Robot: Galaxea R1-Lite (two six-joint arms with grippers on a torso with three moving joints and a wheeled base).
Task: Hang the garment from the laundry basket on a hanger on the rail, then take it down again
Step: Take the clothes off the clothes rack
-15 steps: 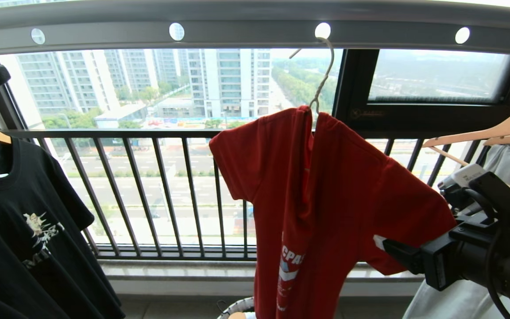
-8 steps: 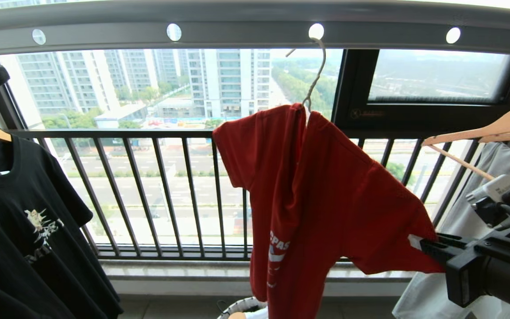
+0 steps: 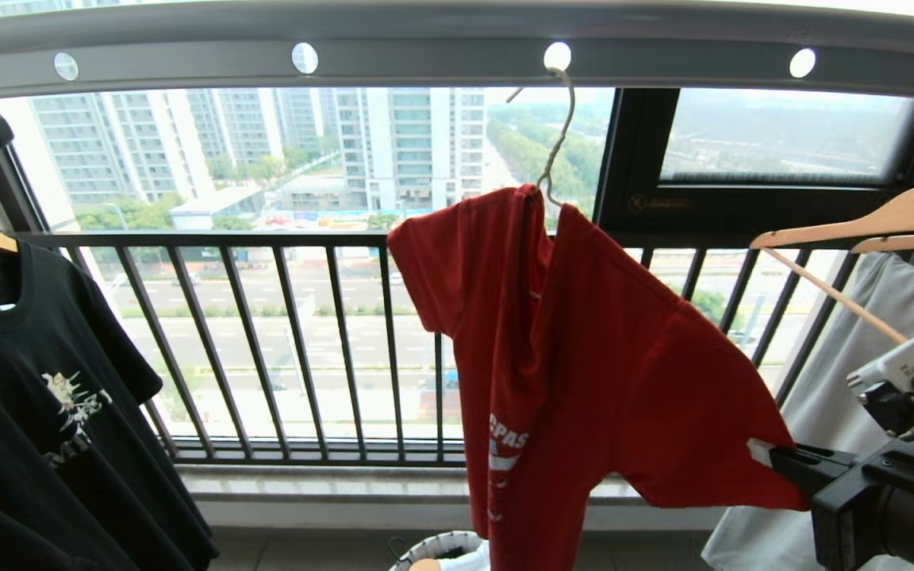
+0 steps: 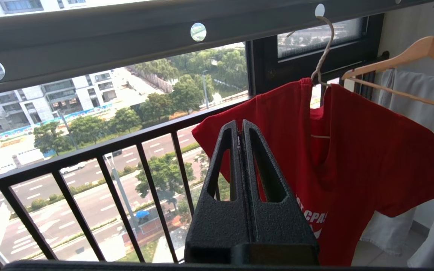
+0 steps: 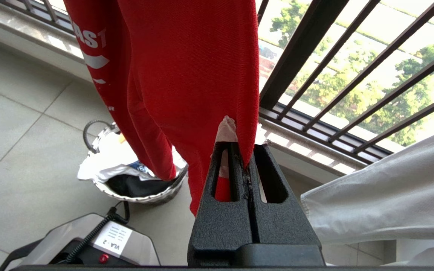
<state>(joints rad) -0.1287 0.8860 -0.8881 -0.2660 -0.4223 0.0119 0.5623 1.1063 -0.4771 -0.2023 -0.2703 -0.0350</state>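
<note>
The garment [image 3: 584, 357], a red T-shirt with white lettering, hangs on the thin cream wire hanger [image 3: 558, 135]. The hanger's hook sits in a round hole of the grey rail [image 3: 425, 59]. My right gripper [image 3: 774, 456] is low at the right, shut on the hem of the shirt's sleeve [image 5: 249, 124], which is stretched out sideways toward it. The shirt's lower end hangs above the laundry basket [image 5: 141, 196] on the floor. My left gripper [image 4: 240, 124] is shut and empty, held in the air short of the shirt's other sleeve [image 4: 217, 131].
A black T-shirt [image 3: 36, 396] hangs on a wooden hanger at the left. A white garment [image 3: 846, 373] on wooden hangers [image 3: 862, 230] hangs close beside my right arm. The black balcony railing [image 3: 266, 238] runs behind. My own base [image 5: 89, 244] stands next to the basket.
My right gripper has shut on the sleeve hem and drawn back to the right and slightly down. The sleeve is pulled out sideways and the hanger has swung a little left.
</note>
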